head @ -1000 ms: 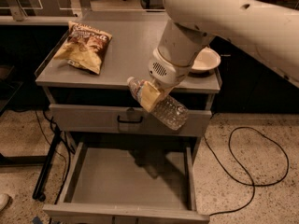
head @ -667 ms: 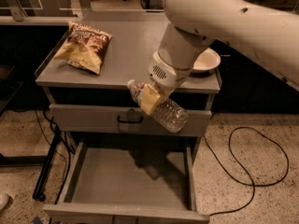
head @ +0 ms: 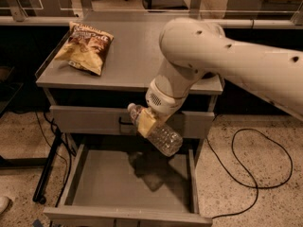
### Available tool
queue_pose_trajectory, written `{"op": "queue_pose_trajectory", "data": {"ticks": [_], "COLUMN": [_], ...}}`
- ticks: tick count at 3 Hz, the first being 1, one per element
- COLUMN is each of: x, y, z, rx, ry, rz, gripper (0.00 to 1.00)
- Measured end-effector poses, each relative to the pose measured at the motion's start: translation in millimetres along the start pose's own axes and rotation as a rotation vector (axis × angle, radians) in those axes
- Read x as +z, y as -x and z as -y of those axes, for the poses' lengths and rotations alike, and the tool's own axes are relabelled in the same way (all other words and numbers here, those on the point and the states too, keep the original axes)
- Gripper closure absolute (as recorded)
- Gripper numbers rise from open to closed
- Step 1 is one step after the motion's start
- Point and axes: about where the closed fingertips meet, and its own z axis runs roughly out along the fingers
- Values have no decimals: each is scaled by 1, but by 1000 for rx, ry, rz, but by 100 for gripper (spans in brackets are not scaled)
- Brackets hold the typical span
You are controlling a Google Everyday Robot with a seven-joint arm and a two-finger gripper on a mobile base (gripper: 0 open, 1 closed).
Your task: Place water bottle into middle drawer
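Note:
The water bottle (head: 160, 133) is a clear crinkled plastic bottle with a white cap pointing up-left, held tilted in the air. My gripper (head: 147, 122) is shut on the water bottle near its neck, in front of the closed grey drawer front (head: 94, 119) with its black handle. Below, the middle drawer (head: 109, 183) stands pulled open, a wide shallow grey metal tray with a plain floor. The bottle hangs above the drawer's back half, and its shadow falls on the floor there. My white arm reaches in from the upper right.
A chip bag (head: 84, 47) lies on the cabinet top (head: 128, 56) at the left. A black cable (head: 255, 174) loops on the speckled floor at the right. A black stand leg (head: 47, 169) is at the cabinet's left.
The arm has lowered the bottle a little toward the open drawer, and the white bowl on the cabinet top is now hidden behind the arm.

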Motion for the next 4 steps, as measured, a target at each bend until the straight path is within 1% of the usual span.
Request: {"op": "queue_pose_trajectory", "data": {"ticks": [1,2,4], "x": [36,36,127], "y": [-4,-4,-15], "z": [0,0,-9], "rx": [34,34,103], "ry": [28,29,111], "rz": [-13,-13,-60], "gripper": [100,100,100]}}
